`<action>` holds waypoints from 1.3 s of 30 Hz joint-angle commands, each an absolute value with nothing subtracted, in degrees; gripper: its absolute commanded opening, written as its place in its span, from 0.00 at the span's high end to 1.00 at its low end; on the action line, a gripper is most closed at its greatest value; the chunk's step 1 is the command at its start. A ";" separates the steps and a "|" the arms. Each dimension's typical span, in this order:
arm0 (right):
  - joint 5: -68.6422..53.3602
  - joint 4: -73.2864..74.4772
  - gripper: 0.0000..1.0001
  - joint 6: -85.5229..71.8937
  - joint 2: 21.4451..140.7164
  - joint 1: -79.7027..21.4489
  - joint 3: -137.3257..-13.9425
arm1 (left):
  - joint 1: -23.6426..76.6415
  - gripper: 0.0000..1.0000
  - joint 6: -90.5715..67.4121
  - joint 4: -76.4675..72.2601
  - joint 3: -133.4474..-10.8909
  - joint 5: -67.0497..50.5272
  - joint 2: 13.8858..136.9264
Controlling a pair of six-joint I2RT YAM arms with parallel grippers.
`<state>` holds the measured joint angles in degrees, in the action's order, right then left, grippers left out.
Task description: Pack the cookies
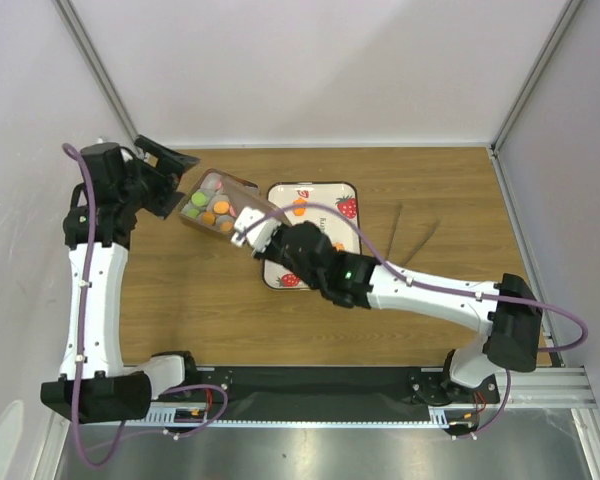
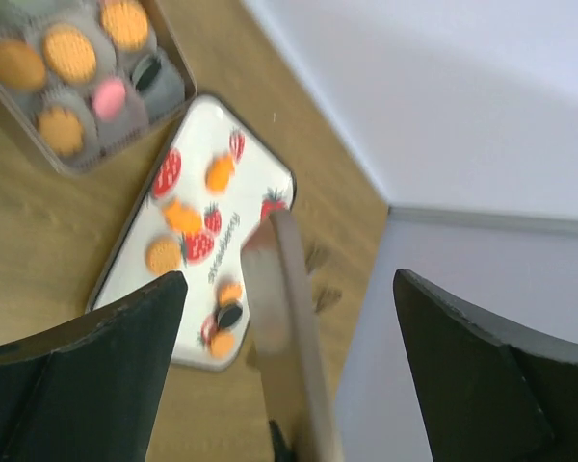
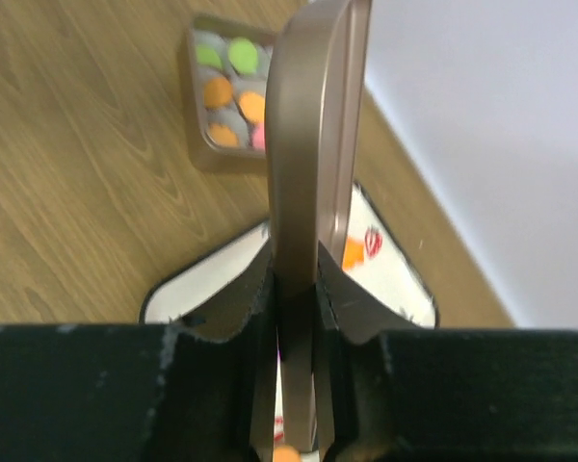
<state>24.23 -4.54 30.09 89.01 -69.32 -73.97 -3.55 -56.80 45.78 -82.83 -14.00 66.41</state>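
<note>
Pinching one lid (image 3: pixel 313 144), right hand (image 3: pixel 296 294) hangs over one tray (image 3: pixel 222 271).

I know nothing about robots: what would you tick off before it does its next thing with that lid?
1. Right gripper clamped on the bronze lid: ok.
2. Left gripper open, clear of the lid: ok.
3. All cookies inside the box: not ok, several lie on the strawberry tray.
4. Lid squared up over the box: not ok, it is tilted.
5. Left gripper away from the box: ok, it is high above the table.
</note>
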 commanded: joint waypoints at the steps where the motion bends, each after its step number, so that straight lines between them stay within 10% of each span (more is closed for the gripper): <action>1: 18.04 -1.94 1.00 18.65 87.01 -65.05 -79.44 | -7.20 0.07 -53.53 36.67 -84.64 -12.13 66.88; 17: -24.34 -30.29 1.00 -48.72 108.42 -33.84 -88.68 | -10.11 0.45 -40.61 13.19 -77.96 3.59 87.09; 39: -18.72 -66.18 1.00 -83.76 142.29 -32.43 -102.39 | -11.51 0.62 -43.86 21.18 -99.13 11.61 119.08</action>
<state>-21.17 -58.26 -80.20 141.95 -32.12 -99.09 -11.11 -42.50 19.22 -94.80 11.86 116.73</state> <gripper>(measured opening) 0.194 0.390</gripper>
